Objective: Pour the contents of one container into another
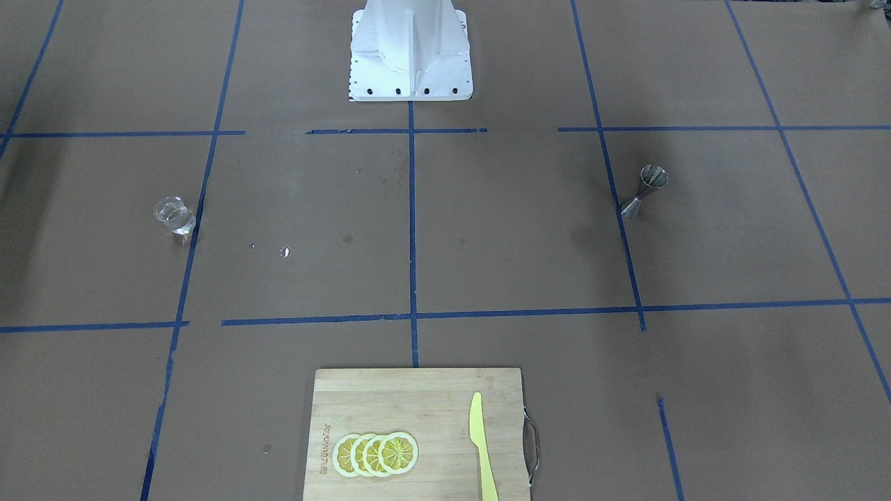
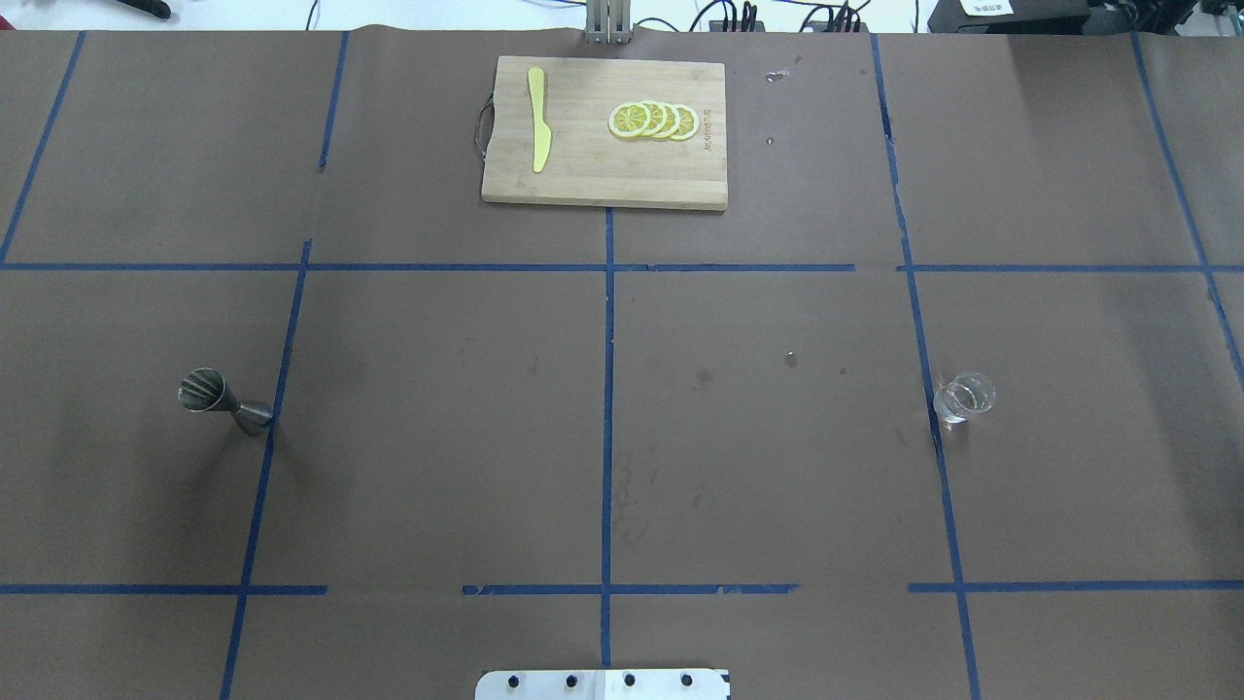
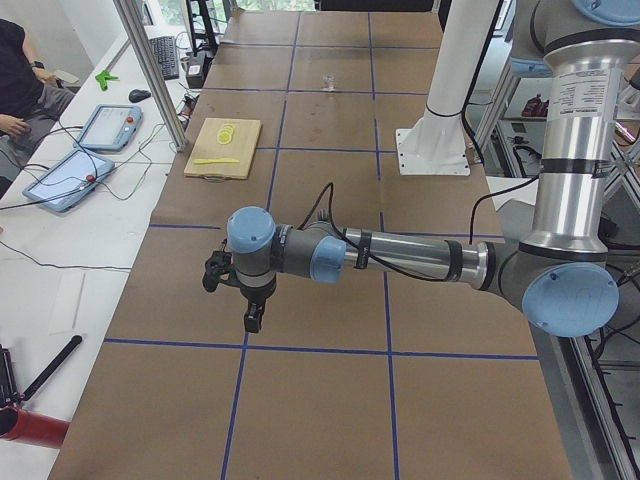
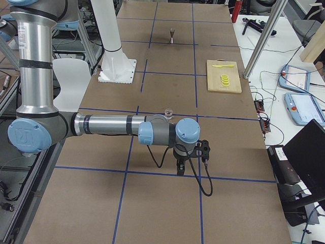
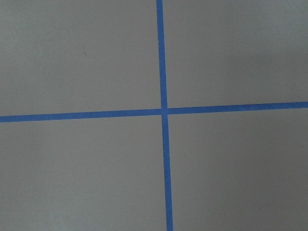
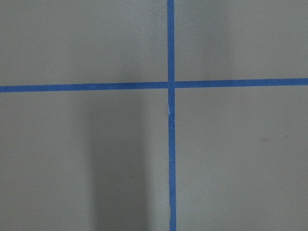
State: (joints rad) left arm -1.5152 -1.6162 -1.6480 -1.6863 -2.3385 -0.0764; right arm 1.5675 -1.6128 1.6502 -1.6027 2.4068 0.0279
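Note:
A steel jigger (image 1: 644, 191) (image 2: 219, 401) stands upright on the brown paper on my left side, small and far in the exterior right view (image 4: 172, 34). A small clear glass (image 1: 174, 216) (image 2: 962, 397) stands on my right side, also far off in the exterior left view (image 3: 328, 82). My left gripper (image 3: 253, 322) hangs over the table's left end, and my right gripper (image 4: 180, 168) hangs over the right end. Both are far from the containers, and I cannot tell whether they are open or shut. Both wrist views show only paper and blue tape.
A wooden cutting board (image 2: 583, 175) with lemon slices (image 2: 653, 120) and a yellow knife (image 2: 537, 131) lies at the table's far edge, centre. The white robot base (image 1: 411, 76) stands at the near edge. A person sits by tablets (image 3: 85, 150) beside the table.

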